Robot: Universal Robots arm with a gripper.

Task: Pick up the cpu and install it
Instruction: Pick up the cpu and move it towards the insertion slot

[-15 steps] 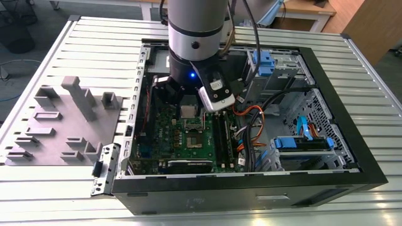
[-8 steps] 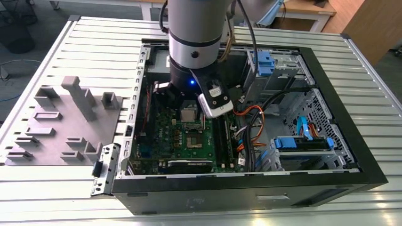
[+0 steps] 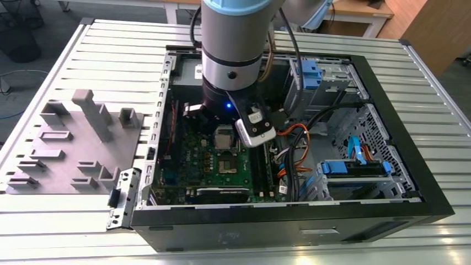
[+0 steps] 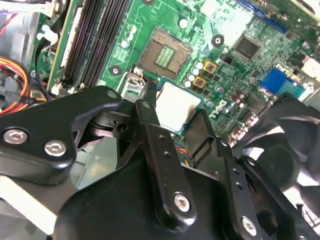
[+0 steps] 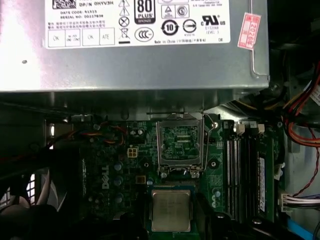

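The cpu (image 4: 175, 106) is a small square chip with a silvery top, and my gripper (image 4: 176, 116) is opening around it, one black finger (image 4: 149, 117) on each side. It is above the green motherboard (image 4: 235, 75), just short of the open socket (image 4: 165, 54). In the first wrist view the cpu (image 5: 171, 210) sits just beside the empty socket frame (image 5: 179, 145), whose contacts are bare. In the exterior view the gripper (image 3: 224, 136) reaches down into the open computer case (image 3: 412, 182) with the cpu (image 3: 223, 136) under the wrist.
A big grey power supply (image 5: 135, 55) with a white label stands right beside the socket. Memory slots (image 5: 245, 170) run along its other side. Orange cables (image 4: 15, 75) and a black fan (image 4: 287, 150) are close by. A grey moulded tray (image 3: 74, 143) lies outside the case.
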